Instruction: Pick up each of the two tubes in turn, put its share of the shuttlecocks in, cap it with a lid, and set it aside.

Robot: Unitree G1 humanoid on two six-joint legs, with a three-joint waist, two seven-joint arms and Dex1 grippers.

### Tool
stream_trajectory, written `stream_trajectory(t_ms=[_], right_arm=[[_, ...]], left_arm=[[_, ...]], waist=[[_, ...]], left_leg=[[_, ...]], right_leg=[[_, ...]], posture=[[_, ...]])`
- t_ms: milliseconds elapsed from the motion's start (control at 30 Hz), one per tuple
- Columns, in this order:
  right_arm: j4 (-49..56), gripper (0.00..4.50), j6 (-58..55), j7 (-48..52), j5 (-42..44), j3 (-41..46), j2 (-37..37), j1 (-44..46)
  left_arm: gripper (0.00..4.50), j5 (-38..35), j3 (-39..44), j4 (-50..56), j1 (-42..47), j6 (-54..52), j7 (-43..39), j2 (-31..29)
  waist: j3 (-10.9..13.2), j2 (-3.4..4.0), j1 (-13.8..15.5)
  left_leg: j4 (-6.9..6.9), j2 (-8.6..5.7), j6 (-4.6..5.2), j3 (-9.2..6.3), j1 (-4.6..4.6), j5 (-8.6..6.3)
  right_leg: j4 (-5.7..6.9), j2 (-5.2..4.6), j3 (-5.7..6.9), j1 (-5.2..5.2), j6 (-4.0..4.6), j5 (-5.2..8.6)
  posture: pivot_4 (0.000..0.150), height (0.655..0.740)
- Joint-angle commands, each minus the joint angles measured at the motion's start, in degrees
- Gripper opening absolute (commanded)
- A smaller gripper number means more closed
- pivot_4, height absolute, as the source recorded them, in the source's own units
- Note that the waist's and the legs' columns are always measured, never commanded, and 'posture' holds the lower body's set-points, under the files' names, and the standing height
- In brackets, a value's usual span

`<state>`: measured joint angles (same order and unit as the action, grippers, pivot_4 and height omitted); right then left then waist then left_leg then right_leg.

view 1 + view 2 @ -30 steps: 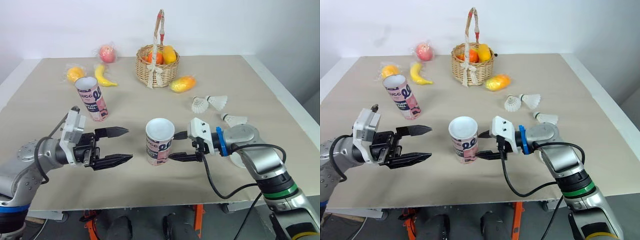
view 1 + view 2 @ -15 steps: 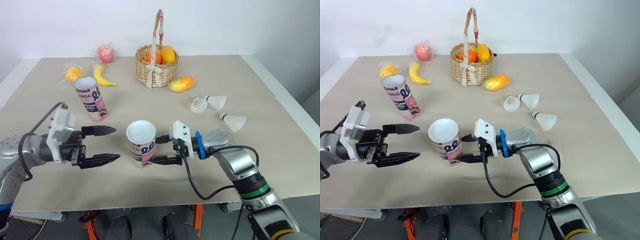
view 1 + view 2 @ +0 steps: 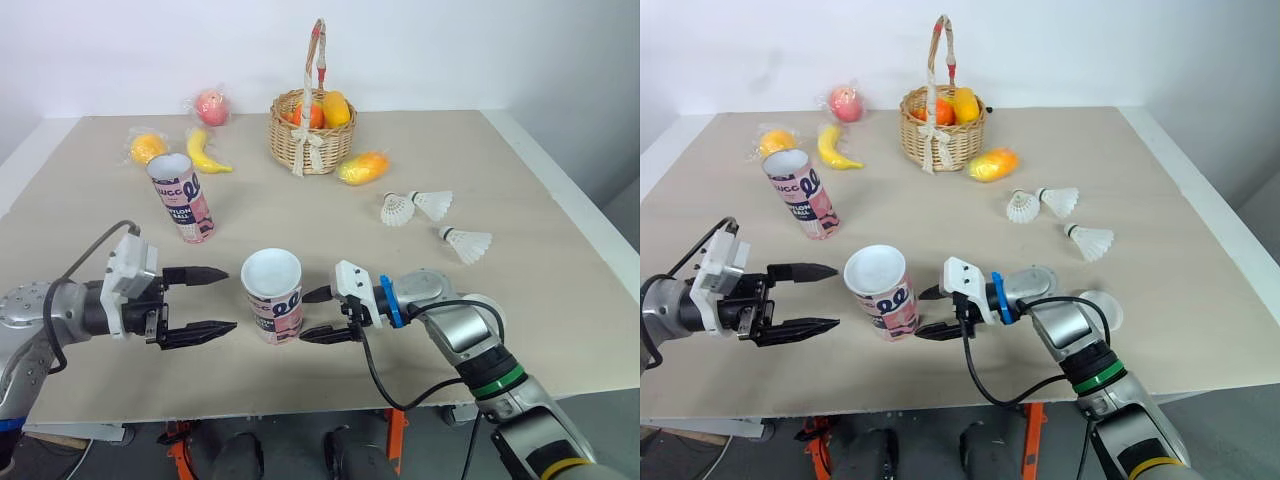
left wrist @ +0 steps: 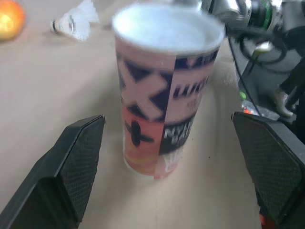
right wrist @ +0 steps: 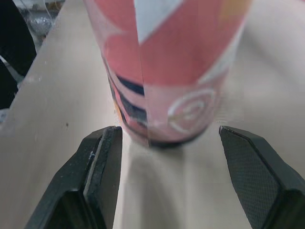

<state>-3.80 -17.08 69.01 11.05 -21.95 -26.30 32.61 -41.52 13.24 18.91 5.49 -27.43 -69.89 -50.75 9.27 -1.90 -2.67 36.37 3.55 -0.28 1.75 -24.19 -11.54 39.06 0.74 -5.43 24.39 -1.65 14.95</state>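
While still upright, tube [image 3: 272, 318] farther left, beside left hand [image 3: 231, 299].

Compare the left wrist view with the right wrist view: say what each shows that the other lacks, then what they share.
Left wrist view: the tube up to its white rim, a shuttlecock and an orange fruit beyond it, and the right arm. Right wrist view: the tube's base close up, where it meets the table. Shared: the same patterned tube, upright on the table, ahead of wide-open jaws.
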Motion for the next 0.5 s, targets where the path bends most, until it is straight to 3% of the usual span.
stream_trajectory(t_ms=[33,133,233,500], right_arm=[[1.3,3.75,-0.3,1.3,2.1,2.7,-0.8,1.3],[4.1,4.4,-5.1,2.1,5.1,3.8,-1.2,1.5],[6.8,4.4,-10.2,3.2,9.4,4.8,-0.7,1.8],[3.4,4.4,-7.6,1.8,5.5,0.2,3.1,3.8]], left_arm=[[4.48,1.8,-0.2,-0.3,-0.8,1.7,-1.6,-1.0],[4.5,2.2,-0.5,-0.7,-0.5,1.9,-1.9,-0.7],[4.5,2.6,-0.7,-1.2,-0.3,2.2,-2.3,-0.6],[4.5,3.8,-1.4,-1.9,-0.5,2.8,-3.1,-0.7]], waist=[[0.0,0.01,0.0],[0.0,0.01,0.0],[0.0,0.01,0.0],[0.0,0.0,0.0]], left_leg=[[0.0,0.0,0.0,0.0,0.0,0.0],[0.0,-0.01,0.0,-0.03,0.0,0.0],[0.02,0.0,0.0,-0.02,0.0,0.0],[0.03,0.03,0.0,-0.06,0.0,0.0]], right_leg=[[0.01,0.0,0.0,0.0,0.01,0.01],[0.02,0.0,0.03,-0.01,0.01,0.01],[0.02,0.0,0.03,0.0,-0.01,-0.01],[0.04,0.02,0.1,-0.01,0.01,0.0]], posture=[[0.15,0.74],[0.15,0.74],[0.15,0.74],[0.15,0.74]])
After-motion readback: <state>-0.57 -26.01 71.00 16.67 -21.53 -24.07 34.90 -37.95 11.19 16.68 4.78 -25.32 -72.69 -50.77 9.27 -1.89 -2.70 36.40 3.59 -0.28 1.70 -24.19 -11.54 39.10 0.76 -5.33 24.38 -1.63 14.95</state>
